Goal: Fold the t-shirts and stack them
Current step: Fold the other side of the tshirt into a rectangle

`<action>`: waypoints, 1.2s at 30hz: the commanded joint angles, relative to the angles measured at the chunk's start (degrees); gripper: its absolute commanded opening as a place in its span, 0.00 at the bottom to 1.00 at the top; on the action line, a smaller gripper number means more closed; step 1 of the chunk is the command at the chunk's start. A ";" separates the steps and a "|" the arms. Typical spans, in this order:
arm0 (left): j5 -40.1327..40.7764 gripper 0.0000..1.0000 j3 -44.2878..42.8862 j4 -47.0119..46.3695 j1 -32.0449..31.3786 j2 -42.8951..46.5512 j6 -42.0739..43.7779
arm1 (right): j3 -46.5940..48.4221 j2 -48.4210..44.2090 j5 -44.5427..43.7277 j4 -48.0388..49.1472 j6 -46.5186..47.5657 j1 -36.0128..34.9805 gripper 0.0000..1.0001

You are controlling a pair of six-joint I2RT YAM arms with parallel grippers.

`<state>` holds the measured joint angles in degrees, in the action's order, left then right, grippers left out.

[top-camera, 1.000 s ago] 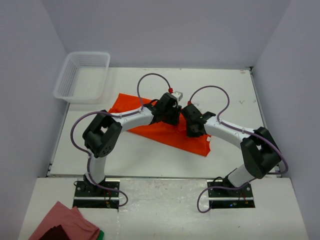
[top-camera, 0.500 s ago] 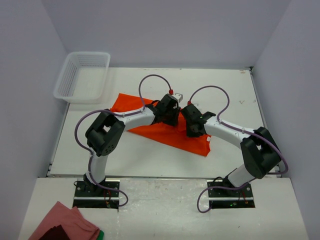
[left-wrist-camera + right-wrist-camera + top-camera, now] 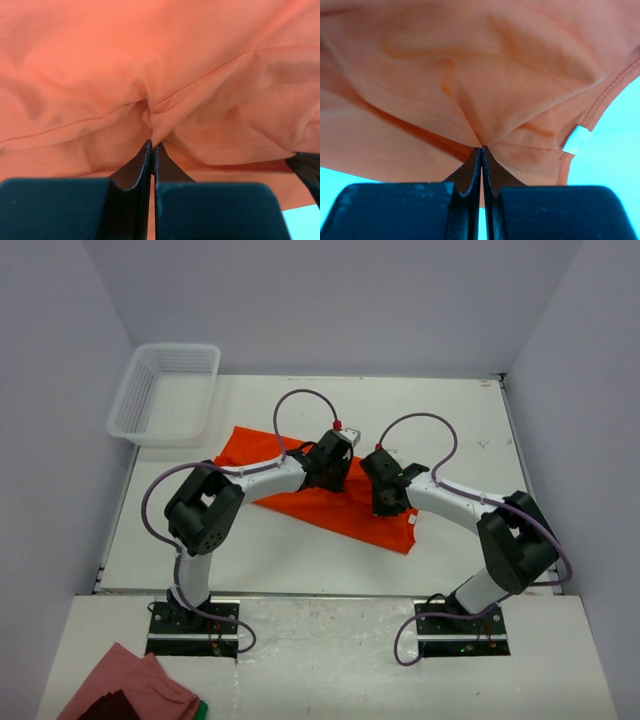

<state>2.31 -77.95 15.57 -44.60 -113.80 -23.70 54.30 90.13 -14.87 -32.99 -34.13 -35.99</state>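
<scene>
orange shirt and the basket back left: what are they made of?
Orange t-shirt: looks like a thin, matte knit, possibly synthetic. A fine mesh weave shows near the seam, and the cloth puckers softly where the left hand pinches it. Basket: apparently translucent white plastic with lattice walls; too small in the top view to be sure.

Left jaws, pressed together, pinch a stitched fold of the orange-red t-shirt.
</scene>
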 commanded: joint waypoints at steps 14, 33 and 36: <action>0.16 0.00 5.36 -0.28 2.85 3.94 1.73 | -1.66 -6.63 1.60 -0.58 0.64 -0.84 0.00; -2.04 0.30 6.67 -2.83 4.43 1.91 1.03 | 4.85 -0.57 9.60 -1.99 2.67 -9.71 0.00; -1.96 0.37 7.46 -2.74 4.35 3.22 0.85 | 4.32 -0.21 9.43 -1.90 2.32 -9.89 0.00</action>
<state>-0.49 -72.16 12.69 -41.06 -112.71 -23.44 56.93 89.73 -6.24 -34.11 -31.90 -45.39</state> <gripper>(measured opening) 0.352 0.003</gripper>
